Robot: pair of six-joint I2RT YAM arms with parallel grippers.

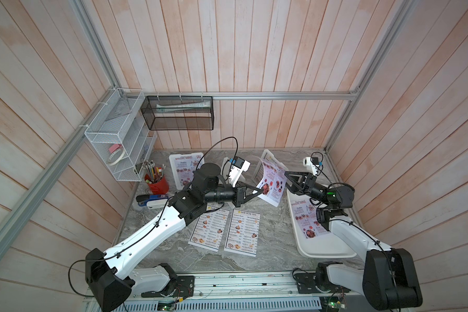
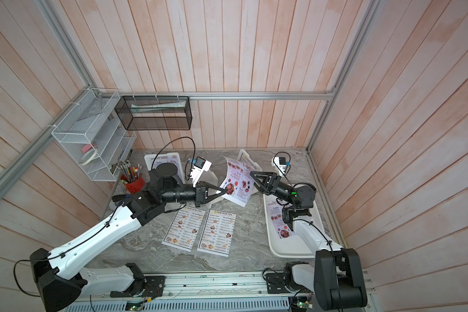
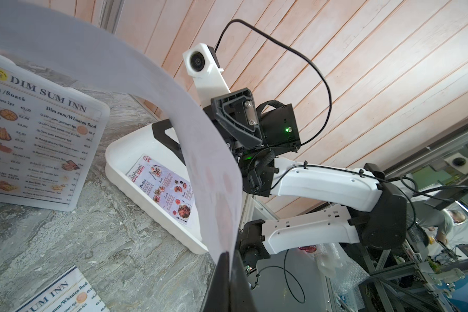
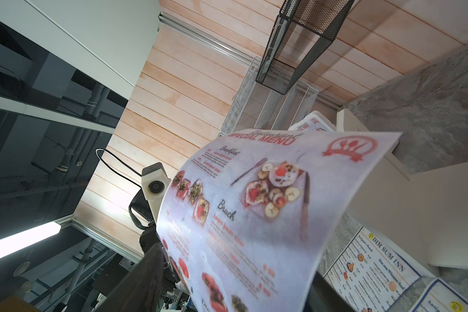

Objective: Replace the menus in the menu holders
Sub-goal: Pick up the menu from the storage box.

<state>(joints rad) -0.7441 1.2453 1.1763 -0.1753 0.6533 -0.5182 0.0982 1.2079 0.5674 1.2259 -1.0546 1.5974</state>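
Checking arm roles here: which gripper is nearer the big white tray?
Right. The right gripper hangs open near the tray's far end; the left gripper, shut on the curled menu, is farther, across that sheet.

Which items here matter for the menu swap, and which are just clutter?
Job: left hand; Special Menu sheet it pinches; Dim Sum Inn sheets; menu holders; spare Special Menu in the white tray.
Clutter: red pencil cup; stapler; wire racks; tape roll.

The marbled table (image 1: 276, 237) carries two white menus (image 1: 210, 229), tray (image 1: 324, 251), pencil cup (image 1: 157, 185), stapler (image 1: 152, 201).
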